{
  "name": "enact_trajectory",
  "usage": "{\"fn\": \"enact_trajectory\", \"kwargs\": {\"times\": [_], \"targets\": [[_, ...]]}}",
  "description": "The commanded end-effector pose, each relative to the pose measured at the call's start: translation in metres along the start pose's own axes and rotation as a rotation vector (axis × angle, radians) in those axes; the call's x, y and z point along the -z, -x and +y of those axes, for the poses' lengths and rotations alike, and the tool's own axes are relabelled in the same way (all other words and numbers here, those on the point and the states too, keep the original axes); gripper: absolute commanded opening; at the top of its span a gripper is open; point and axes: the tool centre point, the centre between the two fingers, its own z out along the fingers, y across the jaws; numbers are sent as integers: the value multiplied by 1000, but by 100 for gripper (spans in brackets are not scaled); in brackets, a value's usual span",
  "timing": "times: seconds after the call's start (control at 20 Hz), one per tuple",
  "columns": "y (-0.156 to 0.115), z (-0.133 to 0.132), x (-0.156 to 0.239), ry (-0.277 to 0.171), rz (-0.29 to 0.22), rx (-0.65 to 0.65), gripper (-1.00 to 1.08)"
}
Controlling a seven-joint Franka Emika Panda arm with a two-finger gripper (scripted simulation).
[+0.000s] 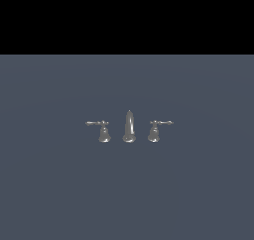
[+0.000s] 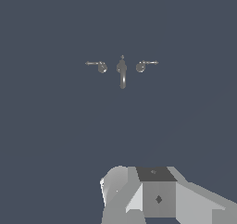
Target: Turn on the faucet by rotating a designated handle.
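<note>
Centre frame of the exterior view, I see the faucet (image 1: pixel 129 127) on the grey tabletop (image 1: pixel 198 194): its spout between 2 handles, the handle (image 1: pixel 100 130) left of it. Jaws: I cannot tell; only the gripper (image 2: pixel 155 195) body shows, well apart.

Grey faucet (image 1: pixel 129 127) stands upright; handle (image 1: pixel 102 130) lever points outward.
</note>
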Motion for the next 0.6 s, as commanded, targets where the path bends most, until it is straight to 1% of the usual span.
{"fn": "enact_trajectory", "kwargs": {"times": [0.0,0.3,0.55], "targets": [[0,0,0,0,0,0,-100],[-1,-4,-5,0,0,-19,-100],[-4,-12,-17,0,-1,-65,-100]]}}
